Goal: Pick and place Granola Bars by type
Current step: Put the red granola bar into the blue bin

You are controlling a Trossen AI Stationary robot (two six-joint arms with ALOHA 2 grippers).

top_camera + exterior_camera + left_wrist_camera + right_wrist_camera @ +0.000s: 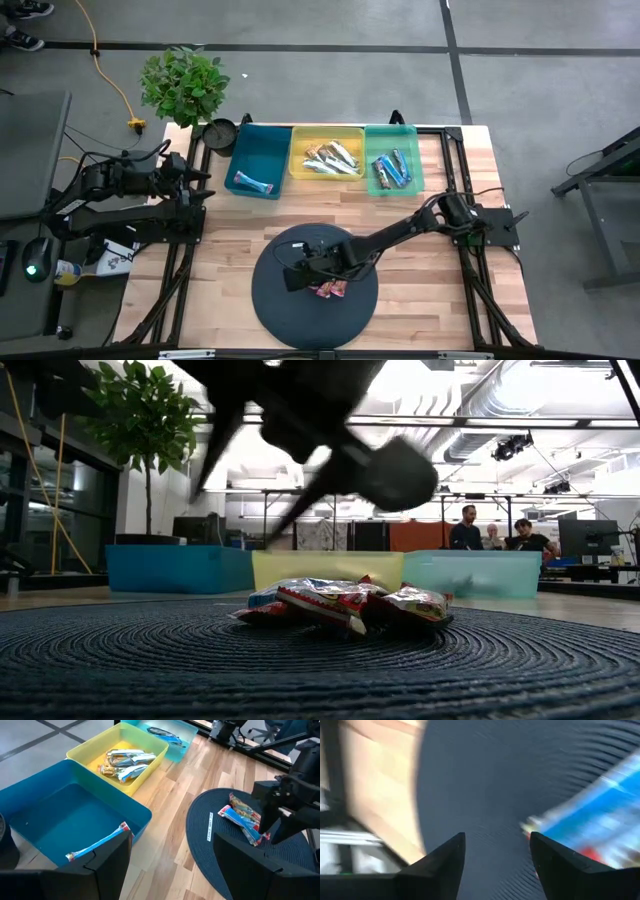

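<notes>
Your right arm is over the round mat, fingers spread and empty.

Largest first: the dark mat (pixel 315 305), then three bins (pixel 337 152) holding sorted granola bars (pixel 333 158). The right gripper (pixel 296 277) hangs released beside the remaining pile (pixel 329 290) mid-mat. Your left gripper (pixel 203 183) waits open near the blue bin.

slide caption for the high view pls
Right gripper open over granola bars on the dark round mat; left gripper waits by the blue bin.

Dark jointed arms, black wedge-shaped pincer fingers (pixel 442 865)
</notes>
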